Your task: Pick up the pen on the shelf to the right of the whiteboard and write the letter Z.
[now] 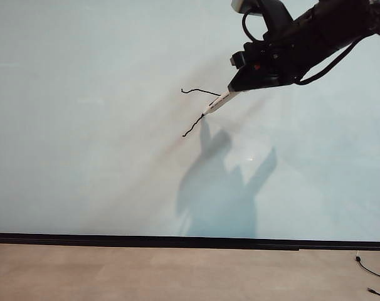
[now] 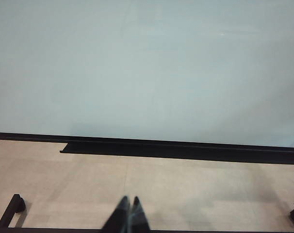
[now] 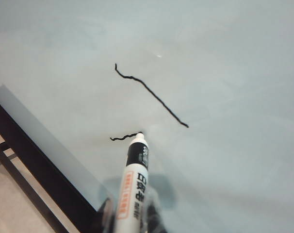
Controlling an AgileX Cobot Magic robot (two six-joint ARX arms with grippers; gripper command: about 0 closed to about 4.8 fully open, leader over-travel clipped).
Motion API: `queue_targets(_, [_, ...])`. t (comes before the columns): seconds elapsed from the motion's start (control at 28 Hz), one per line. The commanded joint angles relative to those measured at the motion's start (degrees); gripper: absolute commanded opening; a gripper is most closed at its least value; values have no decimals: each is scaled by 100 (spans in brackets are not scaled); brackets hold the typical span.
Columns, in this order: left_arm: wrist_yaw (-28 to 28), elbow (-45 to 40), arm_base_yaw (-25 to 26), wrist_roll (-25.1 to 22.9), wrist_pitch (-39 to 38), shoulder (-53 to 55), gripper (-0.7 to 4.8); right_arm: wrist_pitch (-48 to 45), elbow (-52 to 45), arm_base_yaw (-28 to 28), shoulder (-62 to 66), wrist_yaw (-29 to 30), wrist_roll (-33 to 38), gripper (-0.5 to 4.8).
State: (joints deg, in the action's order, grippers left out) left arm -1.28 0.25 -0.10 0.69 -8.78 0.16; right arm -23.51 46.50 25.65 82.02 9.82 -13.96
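Toward the upper right of the whiteboard (image 1: 83, 125), the right gripper (image 1: 235, 86) is clamped on the pen (image 1: 216, 102), whose dark tip touches the board. Its white barrel carries a black band and an orange-edged label with printing too small to read in the right wrist view. Two thin wobbly black strokes of the letter Z (image 1: 199, 106) are drawn so far. Low by the floor, the left gripper (image 2: 127, 221) has its fingers together, holding nothing.
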Motion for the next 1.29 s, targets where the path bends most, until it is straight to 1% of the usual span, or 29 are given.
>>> queue_targets(0.04, [-2, 13, 0, -24, 66, 2, -5, -107, 44, -28, -170, -227, -94, -6])
queue_targets(0.71, [-2, 13, 0, -24, 66, 2, -5, 144, 44, -216, -531, -286, -122, -6])
queue_targets(1.29, [-2, 13, 0, -24, 66, 2, -4, 273, 42, -238, -715, -286, -175, -6])
